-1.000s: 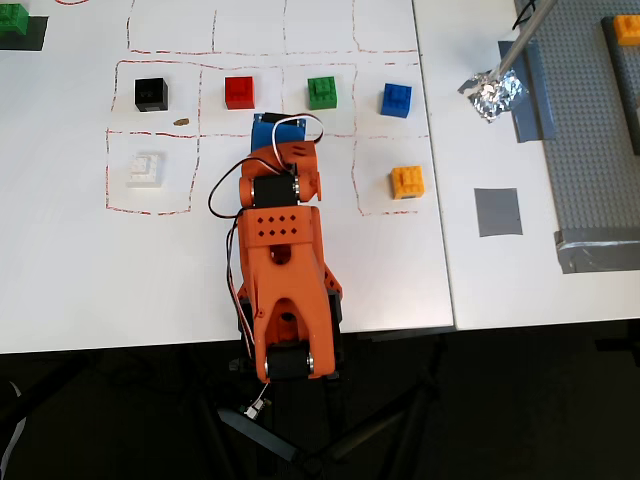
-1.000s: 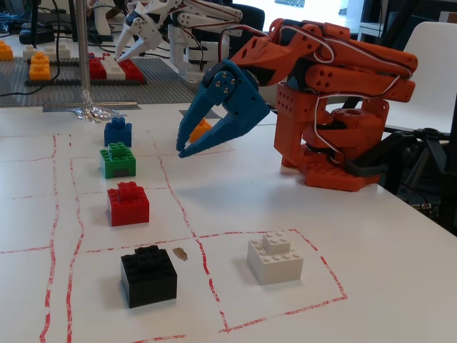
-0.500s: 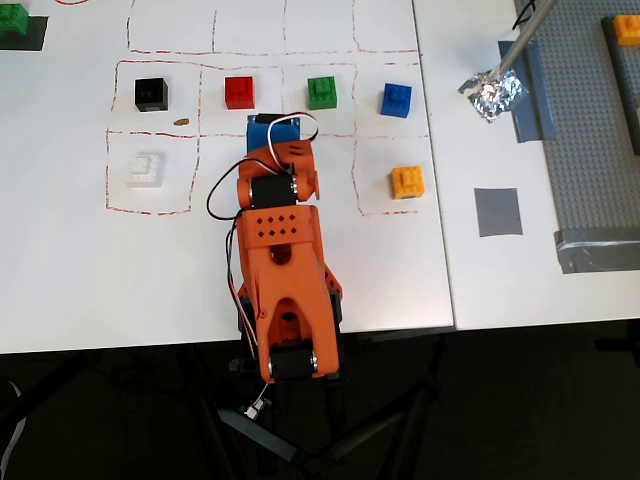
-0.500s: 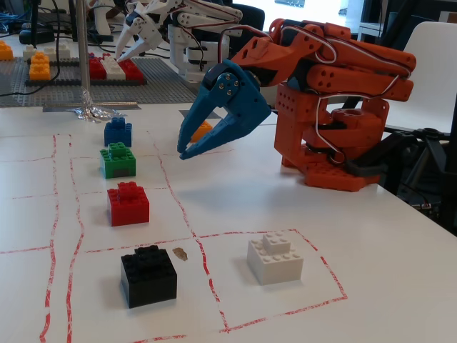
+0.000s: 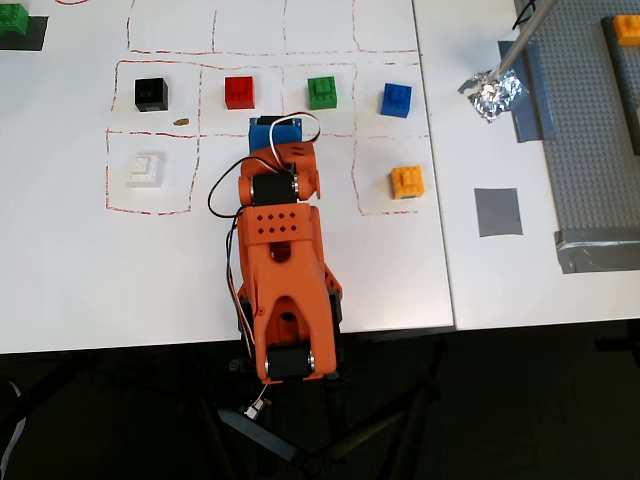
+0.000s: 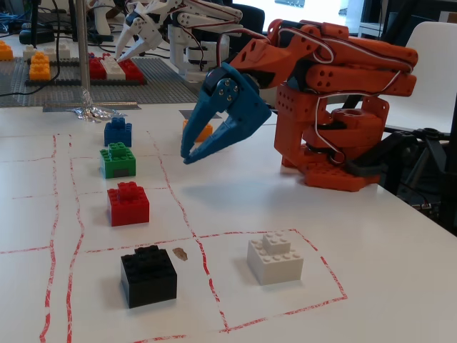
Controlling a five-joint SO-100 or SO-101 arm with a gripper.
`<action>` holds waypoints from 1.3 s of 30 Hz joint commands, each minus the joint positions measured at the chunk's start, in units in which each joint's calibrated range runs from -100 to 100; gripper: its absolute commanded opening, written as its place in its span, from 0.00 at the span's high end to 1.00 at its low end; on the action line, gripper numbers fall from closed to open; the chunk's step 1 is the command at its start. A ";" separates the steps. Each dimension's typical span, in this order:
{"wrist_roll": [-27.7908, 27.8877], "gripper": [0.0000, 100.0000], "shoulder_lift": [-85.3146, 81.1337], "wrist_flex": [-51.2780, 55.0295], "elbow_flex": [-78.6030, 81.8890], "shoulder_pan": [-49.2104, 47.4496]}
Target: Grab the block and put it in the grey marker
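Note:
The green block (image 5: 322, 92) sits on the white table in a red-outlined cell, between a red brick and a blue brick; in the fixed view it (image 6: 118, 160) stands second in the row. The grey marker (image 5: 497, 211) is a flat dark square on the right of the table, with nothing on it. My gripper (image 6: 187, 157) has blue jaws that meet at the tips with nothing between them. It hangs above the table, to the right of the green block in the fixed view. In the overhead view the gripper (image 5: 272, 132) is below and left of the block.
Black (image 5: 151, 94), red (image 5: 240, 92), blue (image 5: 396, 100), orange (image 5: 407, 181) and white (image 5: 143, 168) bricks lie in red cells. Crumpled foil (image 5: 493, 93) and a grey studded baseplate (image 5: 590, 130) are at the right. Another green brick (image 5: 12, 25) sits on a dark patch at top left.

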 commanded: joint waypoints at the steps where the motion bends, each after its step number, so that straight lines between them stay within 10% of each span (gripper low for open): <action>1: 1.12 1.00 6.31 1.63 -8.08 -0.16; 20: 9.08 0.99 57.15 9.06 -49.33 12.28; 39: 9.87 0.63 80.76 15.10 -74.08 14.48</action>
